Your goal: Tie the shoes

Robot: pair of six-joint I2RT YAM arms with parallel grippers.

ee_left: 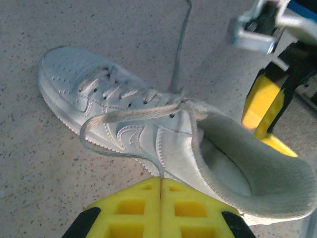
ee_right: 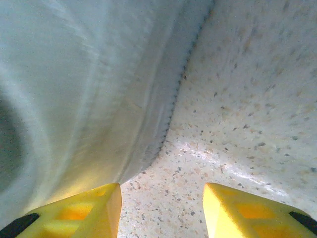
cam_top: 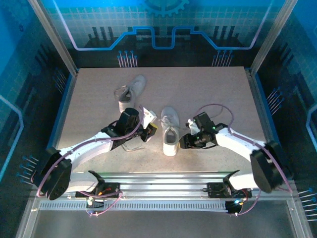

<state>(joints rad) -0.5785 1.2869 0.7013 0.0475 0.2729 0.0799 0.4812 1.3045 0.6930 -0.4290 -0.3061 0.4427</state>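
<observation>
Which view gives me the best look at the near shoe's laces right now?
Left wrist view: the laces run across the near shoe, with a loop draped over its side. The top external view shows the near shoe small, its laces hard to trace. The right wrist view catches the near shoe side-on, blurred.

a speckled beige tabletop lies under bright, cool light. blue panel walls, printed with a fine grid, circuit traces and a gear, close it in on three sides. slanting aluminium posts frame the back corners. ribbed metal rails run along the near edge.
</observation>
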